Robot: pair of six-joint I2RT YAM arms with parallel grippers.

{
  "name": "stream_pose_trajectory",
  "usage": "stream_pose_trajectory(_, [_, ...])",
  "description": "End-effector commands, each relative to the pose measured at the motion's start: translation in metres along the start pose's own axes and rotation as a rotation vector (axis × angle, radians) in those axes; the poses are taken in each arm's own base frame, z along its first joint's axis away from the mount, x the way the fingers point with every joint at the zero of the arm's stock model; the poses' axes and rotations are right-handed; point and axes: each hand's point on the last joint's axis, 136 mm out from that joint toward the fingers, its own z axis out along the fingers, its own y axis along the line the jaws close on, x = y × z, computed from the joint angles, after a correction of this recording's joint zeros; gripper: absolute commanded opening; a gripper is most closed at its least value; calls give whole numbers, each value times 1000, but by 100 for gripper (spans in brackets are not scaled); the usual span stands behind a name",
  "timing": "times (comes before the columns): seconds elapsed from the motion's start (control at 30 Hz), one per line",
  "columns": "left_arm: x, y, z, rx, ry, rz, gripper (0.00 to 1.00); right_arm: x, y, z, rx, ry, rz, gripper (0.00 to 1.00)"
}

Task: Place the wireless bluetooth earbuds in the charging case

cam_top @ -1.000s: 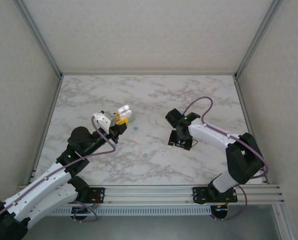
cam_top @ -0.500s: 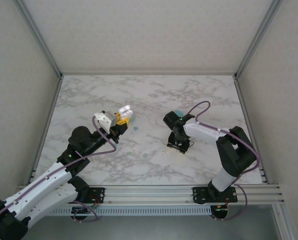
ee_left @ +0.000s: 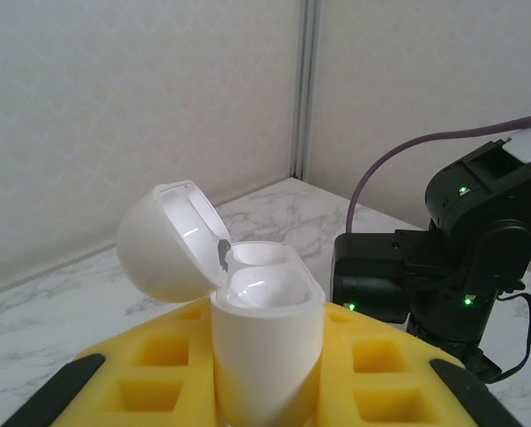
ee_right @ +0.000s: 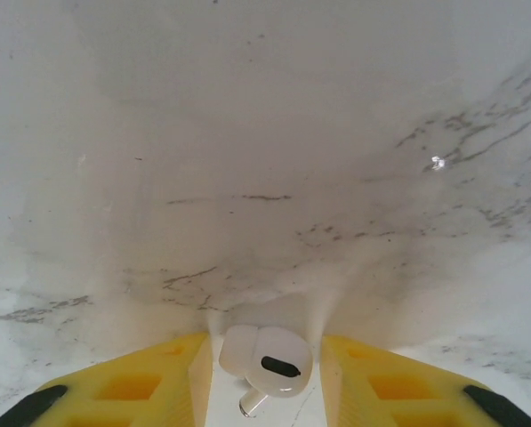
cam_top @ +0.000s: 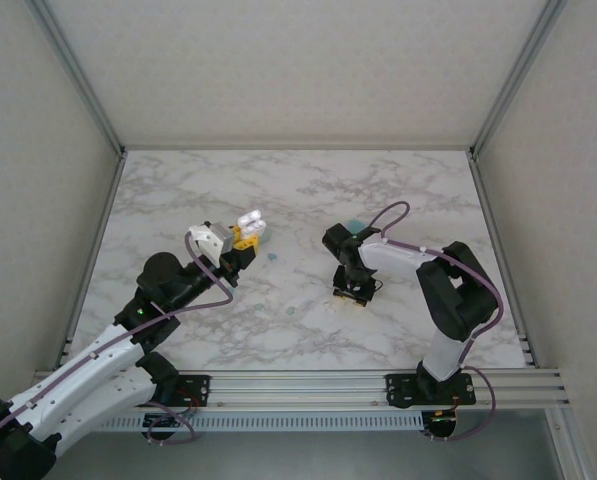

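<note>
The left pincer [cam_top: 241,238] is pressed onto a white charging case [ee_left: 267,329], whose body sits upright between the yellow fingers [ee_left: 163,374], over the left-centre of the marble tabletop [cam_top: 298,190]. Its rounded lid [ee_left: 167,242] is hinged back and open, so the glossy hollow inside the case shows. The right pincer [cam_top: 355,293] points straight down at the tabletop right of centre, well apart from the case. In its wrist view a white earbud [ee_right: 267,360] lies on the marble between the two yellow fingers [ee_right: 154,382], its dark oval grille facing up and its short stem pointing toward the camera. The jaws stand spread around the bud, with a slim strip of tabletop showing on either side, so they bracket it without pinching it. In the top view a tiny teal speck [cam_top: 271,257] lies on the marble just right of the held case, too small to make out, and a small teal item [cam_top: 355,222] rests just behind the right arm
</note>
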Motion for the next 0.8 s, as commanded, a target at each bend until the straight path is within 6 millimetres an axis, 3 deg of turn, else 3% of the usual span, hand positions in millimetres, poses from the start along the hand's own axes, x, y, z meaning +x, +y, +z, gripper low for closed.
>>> stream_pose_trajectory(0.0, [-22,-4,-2,17,-61,19,13,-1,-3,4,29,3,-18,36])
stream_pose_trajectory(0.23, [-21,-3,-1,14,-57,19,13,-2,-4,7,21,7,-31,31])
stream_pose_trajectory(0.77, [-21,-4,3,21,-52,15,13,-6,-13,8,58,-15,-40,31])
